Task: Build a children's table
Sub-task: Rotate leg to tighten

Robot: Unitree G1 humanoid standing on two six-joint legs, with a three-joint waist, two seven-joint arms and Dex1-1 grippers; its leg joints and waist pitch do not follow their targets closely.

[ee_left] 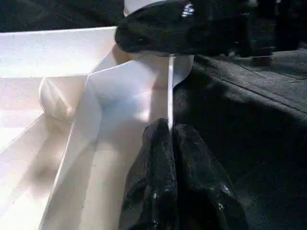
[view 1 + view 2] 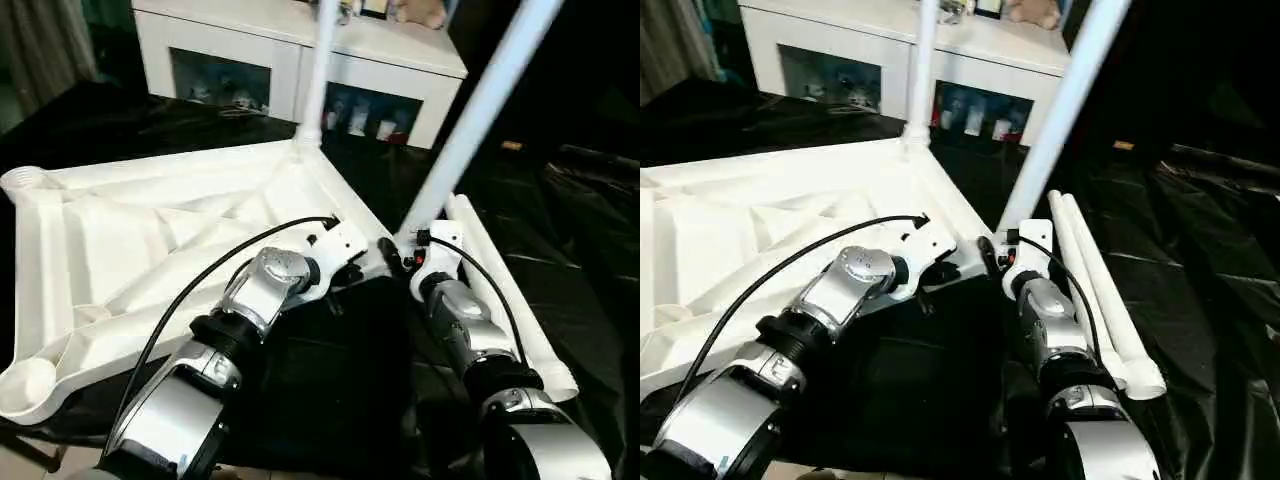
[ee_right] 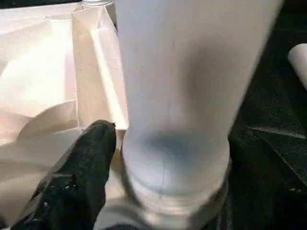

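**Both grippers at the near-right corner socket**

My left gripper (image 1: pixel 170 139) had its two black fingers pressed together, pinched on the thin upright edge of the tabletop (image 2: pixel 150 240) rim near the corner. My right gripper (image 2: pixel 405 255) sat at the base of the leaning leg (image 2: pixel 480 110), centre of the head view. In the right wrist view I saw one black finger (image 3: pixel 79 177) beside that leg's foot, just apart from the tube; the other finger was hidden, so I could not tell whether the jaws were spread or gripping.

The tabletop lay upside down across the left half of the head view on black sheeting (image 2: pixel 590 260), ribs and diagonal braces up. The corner socket at the gripper held the leaning leg, seated in its round collar (image 3: pixel 177 201). The far corner socket held a second leg (image 2: pixel 318 70), standing upright. The sockets at lower left (image 2: pixel 30 385) and upper left (image 2: pixel 30 180) stood open.

Two spare legs (image 2: pixel 1095 290) lay side by side on the sheeting at right. A white cabinet (image 2: pixel 300 50) stood behind, along the top of the frame.

The left wrist view showed the rim clamp closely; the head views hid it behind the wrist.
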